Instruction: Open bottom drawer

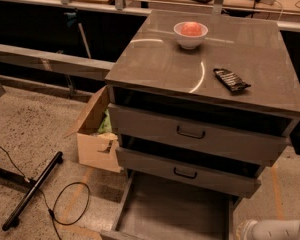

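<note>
Camera view: drawer (175,215) open, gripper unseen

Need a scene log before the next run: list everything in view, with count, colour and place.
cabinet: 1, grey, centre
bowl: 1, white, something orange-red inside, back of the cabinet top
packet: 1, dark, right side of the cabinet top
top drawer: 1, grey, black handle, just under the top
middle drawer: 1, grey, black handle, below the top drawer
bottom drawer: 1, grey, pulled out near the floor, plain inside
box: 1, brown cardboard, on the floor left of the cabinet, something green inside
bar: 1, black, on the floor at left
cable: 1, black, looped on the floor by the bar
arm: 1, white, bottom right corner
gripper: not in view
</note>
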Action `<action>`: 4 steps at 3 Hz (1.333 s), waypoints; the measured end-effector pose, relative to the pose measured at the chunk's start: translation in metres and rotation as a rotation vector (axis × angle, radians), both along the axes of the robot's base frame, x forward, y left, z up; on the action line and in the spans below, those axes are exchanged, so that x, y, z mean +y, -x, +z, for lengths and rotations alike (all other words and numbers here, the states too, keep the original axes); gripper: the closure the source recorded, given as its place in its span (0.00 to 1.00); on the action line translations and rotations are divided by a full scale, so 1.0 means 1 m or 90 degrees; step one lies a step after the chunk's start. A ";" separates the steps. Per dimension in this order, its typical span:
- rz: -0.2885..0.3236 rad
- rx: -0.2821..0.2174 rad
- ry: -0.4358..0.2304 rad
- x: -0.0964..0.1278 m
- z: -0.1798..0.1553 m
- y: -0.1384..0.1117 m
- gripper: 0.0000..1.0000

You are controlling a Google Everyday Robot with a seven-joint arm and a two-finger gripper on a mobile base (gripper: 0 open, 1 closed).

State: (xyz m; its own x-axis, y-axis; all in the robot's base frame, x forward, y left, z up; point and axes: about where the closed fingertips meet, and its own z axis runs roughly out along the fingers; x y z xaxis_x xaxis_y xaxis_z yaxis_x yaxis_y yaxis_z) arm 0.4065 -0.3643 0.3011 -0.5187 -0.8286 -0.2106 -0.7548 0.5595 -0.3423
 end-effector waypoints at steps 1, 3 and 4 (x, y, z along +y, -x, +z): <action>-0.005 -0.009 0.012 -0.005 0.002 -0.004 0.84; -0.003 -0.008 0.009 -0.003 0.001 -0.003 0.30; -0.002 -0.007 0.008 -0.002 0.000 -0.004 0.06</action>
